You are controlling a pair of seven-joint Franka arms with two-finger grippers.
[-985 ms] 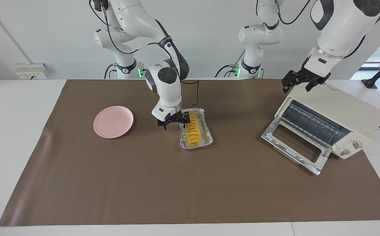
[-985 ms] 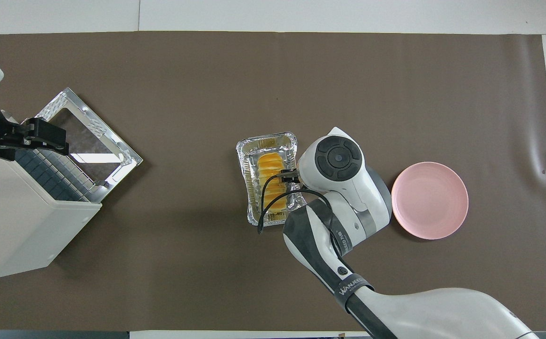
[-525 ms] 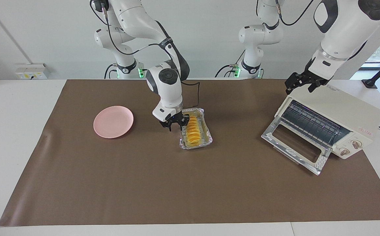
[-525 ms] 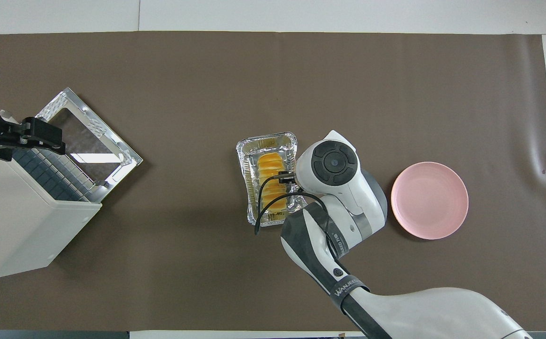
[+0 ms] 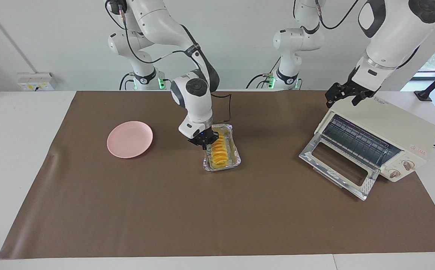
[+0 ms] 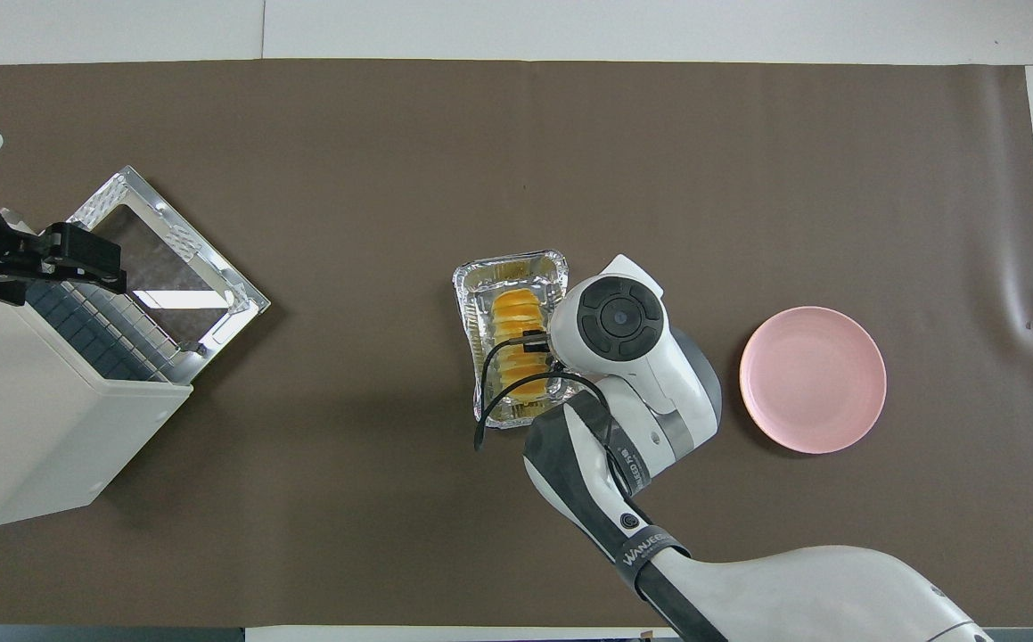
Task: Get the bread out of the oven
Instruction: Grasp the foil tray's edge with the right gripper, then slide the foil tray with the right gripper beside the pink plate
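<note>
The bread [image 5: 220, 149], a golden ridged loaf, lies in a crinkled foil tray [image 5: 236, 160] on the brown mat at mid-table; it also shows in the overhead view [image 6: 516, 314]. My right gripper [image 5: 206, 141] is down at the tray's long rim on the pink plate's side, against the loaf. The cream-white oven [image 5: 397, 125] stands at the left arm's end with its glass door [image 5: 337, 165] folded down and its rack bare. My left gripper [image 5: 343, 98] hangs open over the oven's top front corner, holding nothing.
A pink plate [image 5: 130, 139] lies on the mat toward the right arm's end, also seen in the overhead view [image 6: 812, 379]. The right arm's wrist [image 6: 618, 316] covers the mat between tray and plate. The oven's knobs [image 5: 401, 169] face away from the robots.
My right gripper has closed at the tray's rim by the bread; the tray has shifted and turned slightly. My left gripper has stayed in place over the oven.
</note>
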